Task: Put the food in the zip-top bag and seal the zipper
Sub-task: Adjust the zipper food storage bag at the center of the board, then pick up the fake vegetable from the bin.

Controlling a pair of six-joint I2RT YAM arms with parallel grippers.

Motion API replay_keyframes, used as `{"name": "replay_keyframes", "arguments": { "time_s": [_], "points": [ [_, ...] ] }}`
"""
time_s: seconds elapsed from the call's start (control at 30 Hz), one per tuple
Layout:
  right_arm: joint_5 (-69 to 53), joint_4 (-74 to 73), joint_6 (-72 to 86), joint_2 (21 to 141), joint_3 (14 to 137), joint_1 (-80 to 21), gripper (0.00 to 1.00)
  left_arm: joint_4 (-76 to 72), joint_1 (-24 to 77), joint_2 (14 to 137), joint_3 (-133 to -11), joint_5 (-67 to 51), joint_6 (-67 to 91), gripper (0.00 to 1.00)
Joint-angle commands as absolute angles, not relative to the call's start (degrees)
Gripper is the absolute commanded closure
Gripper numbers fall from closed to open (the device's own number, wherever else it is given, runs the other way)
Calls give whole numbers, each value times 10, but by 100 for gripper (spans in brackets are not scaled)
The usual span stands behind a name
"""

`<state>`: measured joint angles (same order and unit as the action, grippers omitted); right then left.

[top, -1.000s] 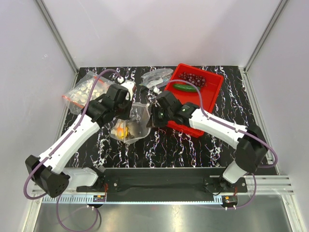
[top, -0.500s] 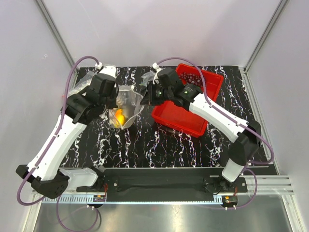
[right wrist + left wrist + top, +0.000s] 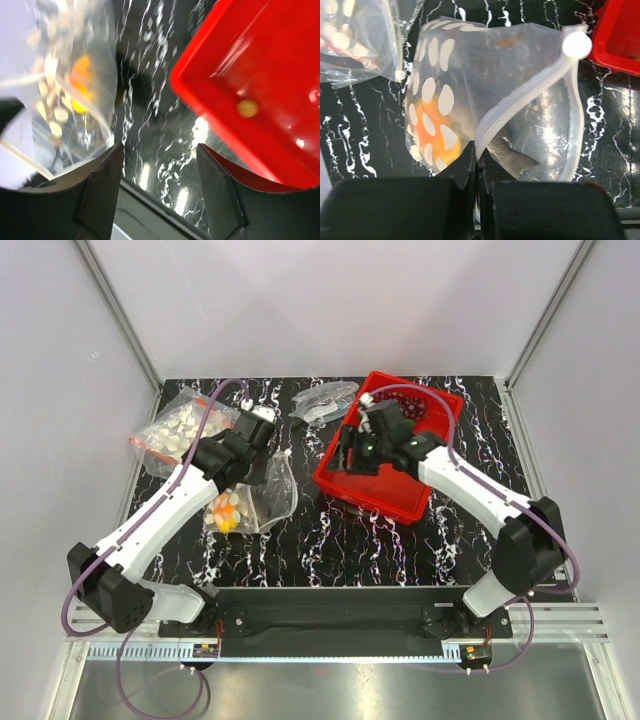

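Left pincer [image 3: 477,159]: clamped on zip-top bag [image 3: 485,65] rim.
Right pincer [image 3: 160,160]: spread, empty, by red tray [image 3: 270,60], upper right.

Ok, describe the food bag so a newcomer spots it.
On the black marbled table, left of the red tray, the zip-top bag is the clear one nearest the arm bases, pinched by the left gripper. Unlike the pale-filled bag and the greyish bag, it holds an orange-yellow fruit.
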<state>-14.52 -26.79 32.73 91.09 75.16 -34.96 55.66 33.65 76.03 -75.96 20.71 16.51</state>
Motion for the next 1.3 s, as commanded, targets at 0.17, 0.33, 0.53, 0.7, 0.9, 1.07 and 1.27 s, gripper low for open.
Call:
{"name": "replay_keyframes", "arguments": {
  "time_s": [0.17,0.33,0.53,0.7,0.9,1.07,1.27],
  "points": [
    [-68,-201,368,874,728,-231,28,473,334,720,-737,137,151,100],
    [63,-138,454,891,705,-200,18,474,334,710,-731,143,151,100],
    [169,-126,584,951,723,-170,6,470,335,697,-726,140,149,100],
    [215,-130,681,1012,763,-152,7,468,335,692,-721,128,150,100],
    [240,-120,722,1125,839,-140,8,470,334,686,-715,136,140,100],
    [243,-118,734,1195,897,-136,10,464,335,671,-706,147,136,100],
    [265,-112,746,1251,938,-136,11,464,335,678,-706,127,133,100]
  ]
}}
